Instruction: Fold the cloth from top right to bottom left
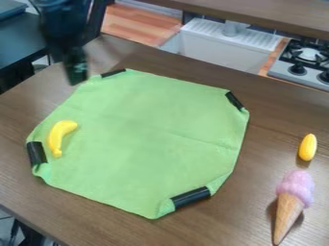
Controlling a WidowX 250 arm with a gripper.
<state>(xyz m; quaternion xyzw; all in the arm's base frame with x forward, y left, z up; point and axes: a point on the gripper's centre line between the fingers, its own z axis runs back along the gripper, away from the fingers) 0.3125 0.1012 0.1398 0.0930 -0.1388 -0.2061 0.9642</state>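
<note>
A green fabric cloth [147,139] is spread flat on the brown wooden table [38,204], below and to the right of the black two-finger gripper [77,76]; whether this is open or closed cannot be told. The approach is judged to be in hand. Next, the black-banded top right corner [235,100], well to the gripper's right, should be pinched, lifted and drawn diagonally across.

I see the cloth [145,139] on the table [96,211], the banana [56,137] on its left part, the ice-cream cone [290,206] to its right, another toy [308,147] behind the cone, and the sink [208,44] and stove [296,68] beyond.
</note>
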